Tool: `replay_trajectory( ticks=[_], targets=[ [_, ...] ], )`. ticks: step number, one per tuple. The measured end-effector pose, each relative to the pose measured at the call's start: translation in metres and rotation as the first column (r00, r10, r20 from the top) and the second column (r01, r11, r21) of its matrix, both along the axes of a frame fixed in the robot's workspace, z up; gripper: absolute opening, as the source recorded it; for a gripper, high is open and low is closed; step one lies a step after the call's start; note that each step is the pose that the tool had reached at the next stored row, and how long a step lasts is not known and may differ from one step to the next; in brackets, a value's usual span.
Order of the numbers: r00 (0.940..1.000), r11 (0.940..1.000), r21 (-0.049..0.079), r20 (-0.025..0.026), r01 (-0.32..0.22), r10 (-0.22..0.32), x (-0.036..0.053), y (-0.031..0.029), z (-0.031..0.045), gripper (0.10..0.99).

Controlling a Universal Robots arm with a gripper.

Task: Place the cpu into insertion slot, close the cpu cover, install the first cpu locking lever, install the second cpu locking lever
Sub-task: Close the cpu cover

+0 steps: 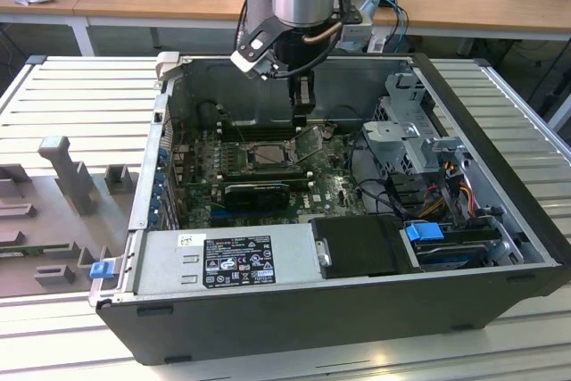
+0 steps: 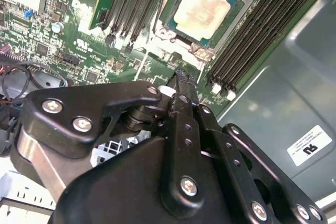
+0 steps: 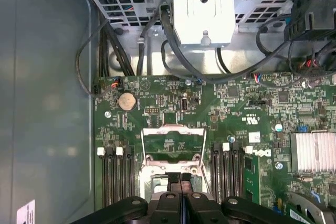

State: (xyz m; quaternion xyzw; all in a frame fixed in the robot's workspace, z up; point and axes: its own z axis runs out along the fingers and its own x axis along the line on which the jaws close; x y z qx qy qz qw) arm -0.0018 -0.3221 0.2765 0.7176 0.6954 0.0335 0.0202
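**A:** Where's the cpu (image 2: 202,11) right now?

**B:** Lying flat in the insertion slot (image 2: 169,24) on the green motherboard (image 3: 157,98), pale metal top up, with a brownish smear across it. It looks squarely seated to me.

**A:** And the cpu cover (image 3: 173,129)?

**B:** Open. In the first wrist view the silver frame is swung back off the slot, and green board shows through its window. In the exterior view it tilts up just beside the slot, toward the exterior view's right.

**A:** What about the end effector (image 2: 182,77)?

**B:** Its 2 fingers are pressed together with nothing between them. It hangs inside the computer case (image 1: 357,310) on the bench (image 1: 80,95), with its tips low over the board, near where cover and slot meet. I can't tell whether they touch the frame.

**A:** How would that cover handle?

**B:** My guess is light, thin, stiff sheet metal, swinging on its hinge. The window leaves only narrow rails, so the free rail opposite the hinge is the place to bear on, and a push there suits it better than a pinch. The chip is small, rigid and slick on top. I'd judge its underside contacts to be delicate, so it should be held by the edges only.

**A:** Anything crowding it?

**B:** Memory slots (image 3: 113,177) stand close on 2 sides of the slot.
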Motion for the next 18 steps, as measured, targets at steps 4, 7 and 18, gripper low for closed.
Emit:
replay_trajectory(
  ticks=[4, 7, 18],
  targets=[
    [1.0000, 1.0000, 0.000, 0.0000, 0.000, 0.000, 0.0041, 0.0000, 0.0000, 0.106],
    [1.0000, 1.0000, 0.000, 0.0001, 0.000, 0.000, 0.0064, 0.0000, 0.0000, 0.106],
    [1.0000, 1.0000, 0.000, 0.0000, 0.000, 0.000, 0.0176, 0.0000, 0.0000, 0.106]
  ],
)
